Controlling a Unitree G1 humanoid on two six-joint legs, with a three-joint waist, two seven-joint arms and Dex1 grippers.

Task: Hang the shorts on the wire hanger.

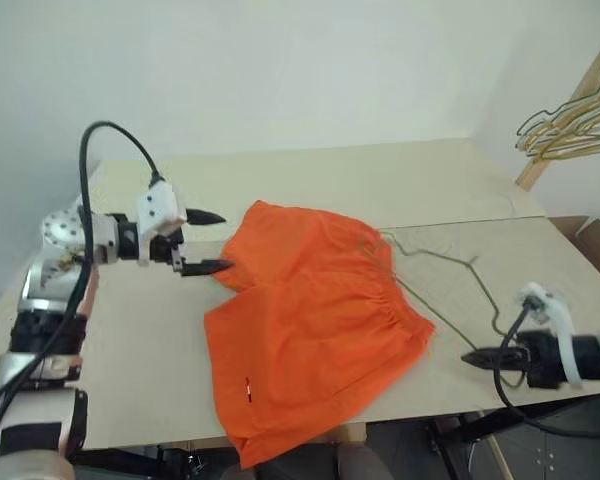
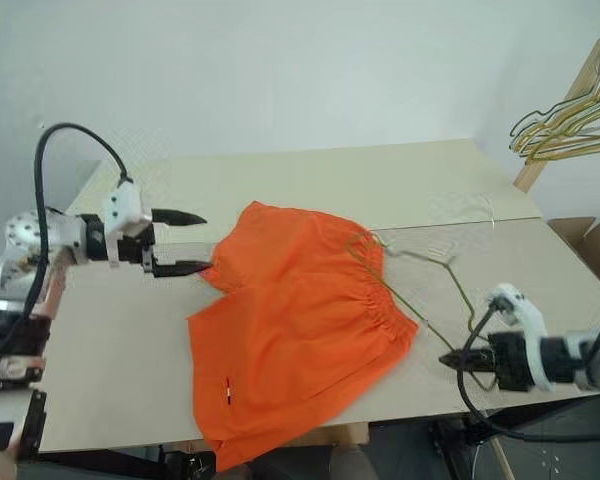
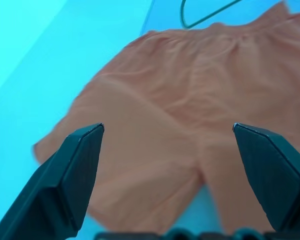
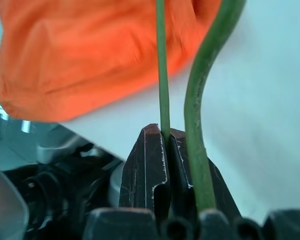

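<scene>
Shorts lie flat; left hand gapes empty.

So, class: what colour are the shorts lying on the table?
Bright orange shorts, clearest in the left eye view.

No readable text, label, brand, number or sign showing anywhere. Tiny white mark on shorts near leg hem, well apart from my jaws, too small to read. Not seeing anything legible elsewhere.
</scene>
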